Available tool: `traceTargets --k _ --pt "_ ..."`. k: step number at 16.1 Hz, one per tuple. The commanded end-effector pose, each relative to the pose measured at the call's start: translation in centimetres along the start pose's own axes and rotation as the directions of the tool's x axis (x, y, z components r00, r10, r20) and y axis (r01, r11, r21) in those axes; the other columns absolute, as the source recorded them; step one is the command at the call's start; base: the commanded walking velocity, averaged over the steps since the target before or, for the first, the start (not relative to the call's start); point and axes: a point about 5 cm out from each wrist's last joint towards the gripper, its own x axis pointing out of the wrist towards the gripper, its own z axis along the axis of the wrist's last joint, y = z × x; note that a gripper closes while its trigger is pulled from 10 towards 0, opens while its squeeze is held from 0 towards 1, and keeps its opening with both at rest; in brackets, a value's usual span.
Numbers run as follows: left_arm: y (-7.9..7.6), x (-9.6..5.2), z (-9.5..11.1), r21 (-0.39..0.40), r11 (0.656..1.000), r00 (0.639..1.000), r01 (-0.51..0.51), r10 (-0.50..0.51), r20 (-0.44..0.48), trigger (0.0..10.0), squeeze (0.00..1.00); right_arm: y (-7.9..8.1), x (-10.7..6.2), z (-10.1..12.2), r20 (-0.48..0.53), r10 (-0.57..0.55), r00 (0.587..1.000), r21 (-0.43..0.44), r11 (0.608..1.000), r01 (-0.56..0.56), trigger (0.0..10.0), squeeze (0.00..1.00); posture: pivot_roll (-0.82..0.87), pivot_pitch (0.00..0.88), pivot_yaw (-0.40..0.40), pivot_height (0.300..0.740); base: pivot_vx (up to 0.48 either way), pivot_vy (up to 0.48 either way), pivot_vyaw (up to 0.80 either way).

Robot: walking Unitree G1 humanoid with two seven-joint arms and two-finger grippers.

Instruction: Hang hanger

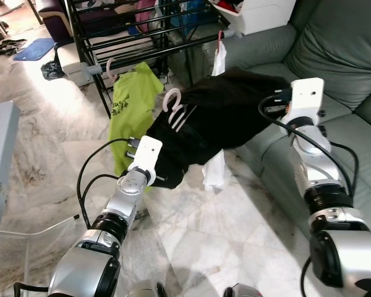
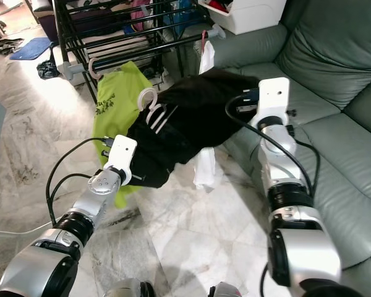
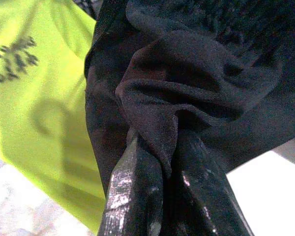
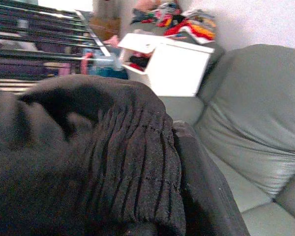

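The left gripper (image 3: 162, 196) is closed, its 2 black fingers pinching a fold of the black garment (image 1: 222, 117) at the garment's lower left edge. The right gripper (image 4: 187, 162) grips the other end, where ribbed black cloth bunches against one finger; it looks clamped on the fabric, though its fingertips are buried in it. Between the 2 arms the garment hangs stretched like a sling, its long axis running from the left gripper low and near the robot up to the right gripper by the grey sofa (image 1: 340, 55).

The white hanger (image 1: 175, 105) sits in the garment, hook poking up out of the cloth, nearer the left gripper than the right. Ahead of that hook, beyond it and toward the robot's left, stands the black drying rack (image 1: 142, 37), with a lime-green shirt (image 1: 130, 105) already hanging from its front rail on its own hanger.

The coming move turns on this: the hook lies below and short of the rail, so both arms likely need to lift and carry the garment forward.
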Motion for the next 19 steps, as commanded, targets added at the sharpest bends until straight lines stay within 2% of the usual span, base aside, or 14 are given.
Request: traceTargets --k 1,2,3,5,7,9,11,13,14,15,16,17,18,19 --pt "1.3 0.0 0.5 0.015 0.998 0.998 -0.065 0.065 0.021 0.0 0.00 -0.8 0.1 0.2 0.006 -0.035 0.999 0.030 0.999 0.035 0.0 0.00 -0.06 0.000 0.058 0.740 0.000 0.000 0.00" --pt "1.6 0.0 0.3 0.018 0.997 0.997 -0.082 0.081 0.013 0.0 0.00 -0.6 0.1 0.3 0.007 -0.019 1.000 0.053 0.998 0.018 0.0 0.00 -0.06 0.000 0.058 0.740 0.000 0.000 0.00" --pt "1.7 0.0 0.1 0.013 0.995 0.995 -0.099 0.099 0.006 0.0 0.00 0.7 0.0 0.2 -0.005 0.040 0.999 0.091 0.995 -0.039 0.0 0.00 -0.07 0.000 0.058 0.740 0.000 0.000 0.00" --pt "0.9 0.2 0.4 -0.020 0.996 0.997 -0.081 0.081 0.008 0.0 0.00 6.1 -1.0 -0.3 -0.029 0.242 0.970 0.186 0.955 -0.233 0.0 0.00 -0.07 0.000 0.060 0.740 0.000 0.000 0.00" --pt "0.1 0.4 0.8 -0.063 0.996 0.997 -0.070 0.071 0.018 0.0 0.00 10.9 -2.7 -0.8 -0.049 0.441 0.896 0.251 0.874 -0.416 0.0 0.00 -0.07 0.000 0.059 0.740 0.000 0.000 0.00" --pt "-0.1 0.5 1.0 -0.109 0.992 0.997 -0.070 0.072 0.018 0.0 0.00 15.6 -5.9 -2.1 -0.107 0.681 0.724 0.228 0.726 -0.649 0.0 0.00 -0.07 0.000 0.055 0.740 0.000 0.000 0.00" --pt "0.0 0.6 1.1 -0.118 0.990 0.997 -0.072 0.075 0.023 0.0 0.00 18.0 -9.1 -2.6 -0.123 0.828 0.547 0.213 0.560 -0.801 0.0 0.00 -0.07 0.000 0.052 0.740 0.000 0.000 0.00" --pt "0.1 0.5 1.1 -0.127 0.990 0.997 -0.070 0.073 0.021 0.0 0.00 17.8 -9.6 -3.0 -0.145 0.845 0.515 0.191 0.535 -0.823 0.0 0.00 -0.07 0.000 0.051 0.740 0.000 0.000 0.00" --pt "0.1 0.5 1.1 -0.132 0.989 0.998 -0.061 0.064 0.021 0.0 0.00 16.7 -9.4 -3.9 -0.209 0.819 0.534 0.117 0.563 -0.818 4.0 0.00 -0.07 0.000 0.051 0.740 0.000 0.000 0.00" --pt "0.1 0.5 1.1 -0.133 0.989 0.998 -0.057 0.061 0.022 0.0 0.00 16.1 -9.3 -4.4 -0.245 0.800 0.547 0.053 0.575 -0.817 7.2 0.00 -0.07 0.000 0.050 0.740 0.000 0.000 0.00" --pt "0.1 0.5 1.1 -0.136 0.989 0.998 -0.052 0.056 0.023 0.0 0.00 15.4 -9.4 -5.0 -0.276 0.785 0.555 0.032 0.585 -0.811 10.0 1.00 -0.07 0.000 0.048 0.740 0.000 0.000 0.00" --pt "0.1 0.6 1.1 -0.139 0.989 0.998 -0.046 0.050 0.023 0.0 0.00 14.9 -9.7 -5.4 -0.301 0.779 0.550 0.026 0.583 -0.812 10.0 1.00 -0.07 0.000 0.048 0.740 0.000 0.000 0.00" --pt "0.1 0.5 1.1 -0.136 0.990 0.999 -0.039 0.043 0.028 0.0 0.00 14.1 -10.6 -6.4 -0.354 0.766 0.537 -0.073 0.549 -0.833 10.0 1.00 -0.06 0.000 0.043 0.740 0.000 0.000 0.00" --pt "0.1 0.5 1.1 -0.135 0.990 0.999 -0.037 0.041 0.029 0.0 0.00 13.9 -10.7 -6.6 -0.363 0.762 0.535 -0.098 0.540 -0.836 10.0 1.00 -0.06 0.000 0.043 0.740 0.000 0.000 0.00"
